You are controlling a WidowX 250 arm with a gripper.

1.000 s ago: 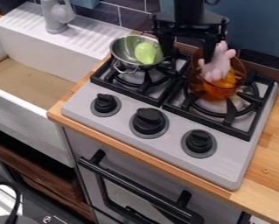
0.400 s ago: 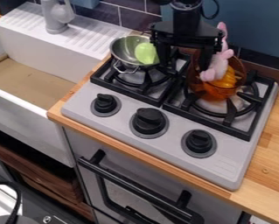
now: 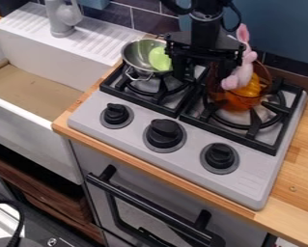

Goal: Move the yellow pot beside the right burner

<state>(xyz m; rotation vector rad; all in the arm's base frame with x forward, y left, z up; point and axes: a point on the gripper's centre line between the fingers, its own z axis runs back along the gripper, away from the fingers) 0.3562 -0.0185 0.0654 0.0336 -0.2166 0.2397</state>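
Camera view: the stove [image 3: 124,137] is filling the middle, with the arm hanging over its back edge.
Gripper [image 3: 204,75]: its fingers are standing wide apart, and nothing is showing in their hold.
Yellow pot [image 3: 241,102]: this see-through amber pot is sitting on the right burner [image 3: 254,126], so it is needing a shift to the side.
Pink toy [image 3: 239,78]: it is poking above the pot's rim; a bump or a tilted lift could be tipping it out.
Pot's near rim: one finger is overlapping it in the view, whether inside or above I cannot tell; lowering off-centre could be knocking or skidding the pot.
Steel pot [image 3: 136,53]: it is resting on the left burner, near the other finger; a sideways swing could be nudging it.
Burner grate [image 3: 232,136]: its raised bars could be catching a pot carried too low.
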